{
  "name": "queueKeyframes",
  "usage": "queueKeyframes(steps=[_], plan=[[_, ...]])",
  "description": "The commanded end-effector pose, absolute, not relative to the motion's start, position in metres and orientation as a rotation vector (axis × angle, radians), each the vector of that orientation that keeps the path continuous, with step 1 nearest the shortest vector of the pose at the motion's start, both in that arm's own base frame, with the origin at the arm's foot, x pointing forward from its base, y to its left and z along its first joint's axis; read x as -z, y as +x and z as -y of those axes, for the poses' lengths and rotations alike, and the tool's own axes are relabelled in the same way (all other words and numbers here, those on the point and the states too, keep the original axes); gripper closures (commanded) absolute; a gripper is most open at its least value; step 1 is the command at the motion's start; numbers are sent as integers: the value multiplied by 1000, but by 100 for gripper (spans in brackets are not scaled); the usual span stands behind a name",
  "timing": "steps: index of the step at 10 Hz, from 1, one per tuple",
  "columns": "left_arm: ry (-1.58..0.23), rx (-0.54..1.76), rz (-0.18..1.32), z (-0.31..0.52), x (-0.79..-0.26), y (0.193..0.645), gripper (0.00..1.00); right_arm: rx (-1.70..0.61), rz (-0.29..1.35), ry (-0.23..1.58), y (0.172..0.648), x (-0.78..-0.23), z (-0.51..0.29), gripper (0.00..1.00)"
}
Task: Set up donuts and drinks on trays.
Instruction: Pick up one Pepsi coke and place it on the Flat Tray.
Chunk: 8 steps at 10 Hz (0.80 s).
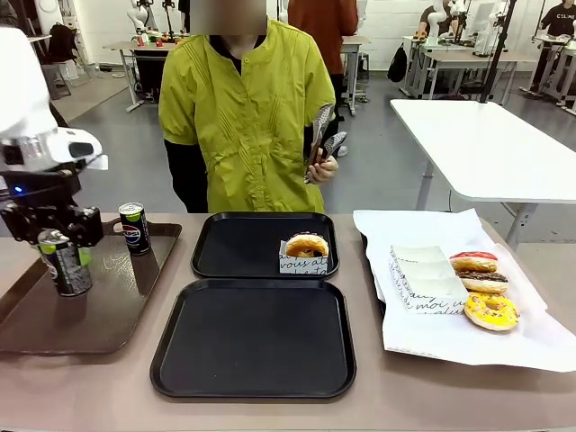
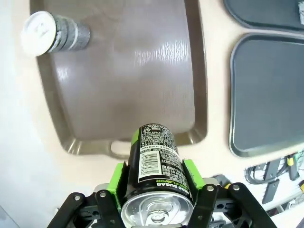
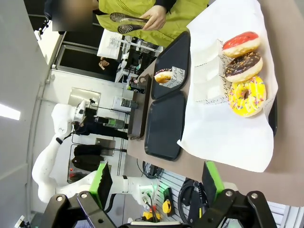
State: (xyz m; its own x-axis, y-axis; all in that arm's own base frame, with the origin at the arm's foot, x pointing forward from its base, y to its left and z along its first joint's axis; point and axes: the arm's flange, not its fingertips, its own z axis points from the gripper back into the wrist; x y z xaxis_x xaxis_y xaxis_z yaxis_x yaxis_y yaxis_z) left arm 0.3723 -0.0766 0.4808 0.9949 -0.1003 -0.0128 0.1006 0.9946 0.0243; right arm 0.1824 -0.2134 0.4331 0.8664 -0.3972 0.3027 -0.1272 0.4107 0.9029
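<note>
Left claw [image 2: 155, 179] grips can [image 2: 154, 152] at brown tray [image 2: 118, 85]; right claw [image 3: 156, 183] agape, empty; beige table [image 1: 90, 391].

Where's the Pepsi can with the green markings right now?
Front view, robot's left side: the green-marked can is clamped in the left gripper at the brown tray's left part, with the other can standing farther back on the same tray.

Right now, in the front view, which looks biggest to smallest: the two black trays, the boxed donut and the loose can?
1. Near black tray
2. Far black tray, possibly the same size, only farther away
3. Boxed donut and loose can: too alike to rank
</note>
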Motion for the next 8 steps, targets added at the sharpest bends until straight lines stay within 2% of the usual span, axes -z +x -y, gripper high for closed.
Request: queueKeyframes(steps=[1,2,4,5,8], plan=[[-12,49,26,68,-493,354,85,169,538,1163,183,-433,214,0],[25,101,-12,77,-481,372,85,169,538,1163,183,-433,214,0],[25,101,-12,77,-481,372,85,169,538,1163,183,-433,214,0],[22,91,-8,74,-490,361,41,169,538,1163,183,-433,214,0],[24,152,73,126,-505,404,41,169,538,1163,183,-433,214,0]])
